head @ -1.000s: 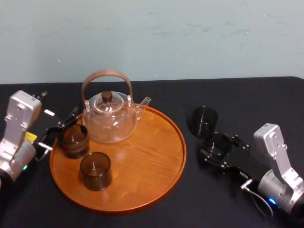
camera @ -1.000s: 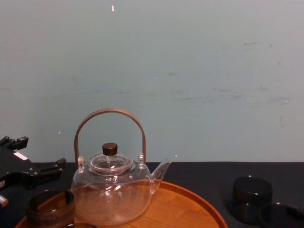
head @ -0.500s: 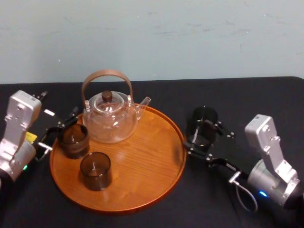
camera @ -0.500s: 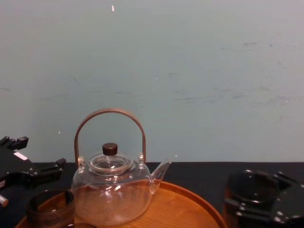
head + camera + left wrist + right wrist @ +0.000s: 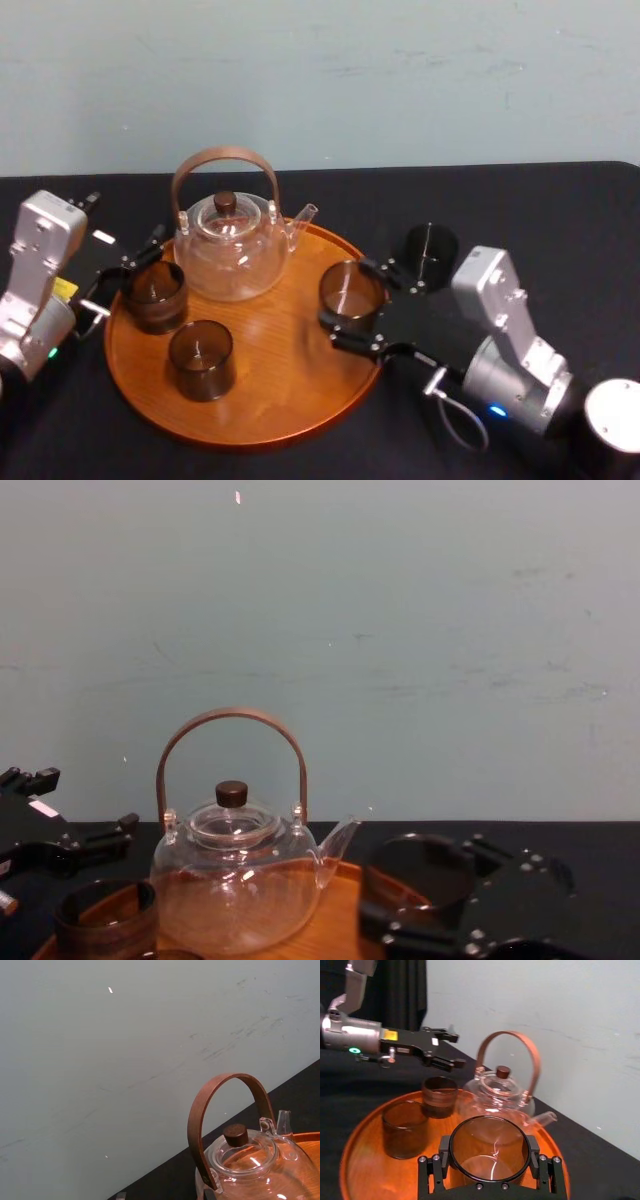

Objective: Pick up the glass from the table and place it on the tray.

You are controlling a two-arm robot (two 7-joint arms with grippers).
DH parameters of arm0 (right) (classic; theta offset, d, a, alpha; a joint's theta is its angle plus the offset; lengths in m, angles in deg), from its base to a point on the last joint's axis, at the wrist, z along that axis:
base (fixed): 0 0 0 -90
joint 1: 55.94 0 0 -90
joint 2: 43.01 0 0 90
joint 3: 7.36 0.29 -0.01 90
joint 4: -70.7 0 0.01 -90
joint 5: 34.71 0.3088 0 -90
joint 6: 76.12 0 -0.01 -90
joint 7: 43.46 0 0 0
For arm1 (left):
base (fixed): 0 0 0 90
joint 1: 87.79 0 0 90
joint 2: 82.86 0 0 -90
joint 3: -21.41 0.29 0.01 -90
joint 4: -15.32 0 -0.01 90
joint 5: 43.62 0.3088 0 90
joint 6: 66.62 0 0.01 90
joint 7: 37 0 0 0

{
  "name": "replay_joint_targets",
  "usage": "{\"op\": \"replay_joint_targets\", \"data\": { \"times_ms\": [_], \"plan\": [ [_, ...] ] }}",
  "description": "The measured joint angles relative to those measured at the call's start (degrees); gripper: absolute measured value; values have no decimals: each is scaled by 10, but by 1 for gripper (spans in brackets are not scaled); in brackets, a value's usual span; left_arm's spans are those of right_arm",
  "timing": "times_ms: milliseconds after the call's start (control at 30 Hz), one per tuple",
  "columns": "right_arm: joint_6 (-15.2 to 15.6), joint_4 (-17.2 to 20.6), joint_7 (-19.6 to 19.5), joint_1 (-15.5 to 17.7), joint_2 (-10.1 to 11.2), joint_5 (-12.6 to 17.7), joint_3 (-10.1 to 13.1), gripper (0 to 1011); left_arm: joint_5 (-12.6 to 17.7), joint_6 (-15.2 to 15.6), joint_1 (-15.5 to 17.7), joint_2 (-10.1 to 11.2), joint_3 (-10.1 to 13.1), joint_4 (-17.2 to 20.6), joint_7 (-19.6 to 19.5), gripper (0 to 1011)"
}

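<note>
Over the right part of the large round orange-brown wooden tray point(image 5: 285, 385), the right gripper point(image 5: 352, 302) now carries a smoky brown cylindrical glass point(image 5: 348, 284), its two black fingers pressed against opposite sides of the wall. A second ago this gripper was already around the glass on the black table point(image 5: 560, 215); half a second ago it was carrying it just outside the tray's right rim; since then the glass has crossed the rim. In the chest view it looks to sit above rim height, though whether its base touches the wood cannot be told. By my reading the lift is done, and the rest of the carry, the lowering and release remain. The left gripper point(image 5: 128, 272) has not moved: it waits at the tray's left edge with its fingers spread, beside the nearest tumbler. Counted: four smoky glasses in all, one held, two standing on the tray's left part point(image 5: 153, 296) point(image 5: 201, 359), and one dark glass on the table point(image 5: 430, 254) to the right of the tray; one clear glass teapot with an arched brown handle point(image 5: 232, 255); one tray.
</note>
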Motion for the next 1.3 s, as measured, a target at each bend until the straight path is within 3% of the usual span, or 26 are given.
{"op": "replay_joint_targets", "data": {
  "times_ms": [567,1300],
  "plan": [
    [-6,-47,19,-35,-27,-4,-57,915,0,0,0,0,0,0,0,1001],
    [-2,-98,24,-58,-43,-3,-83,916,0,0,0,0,0,0,0,1001]
  ]
}}
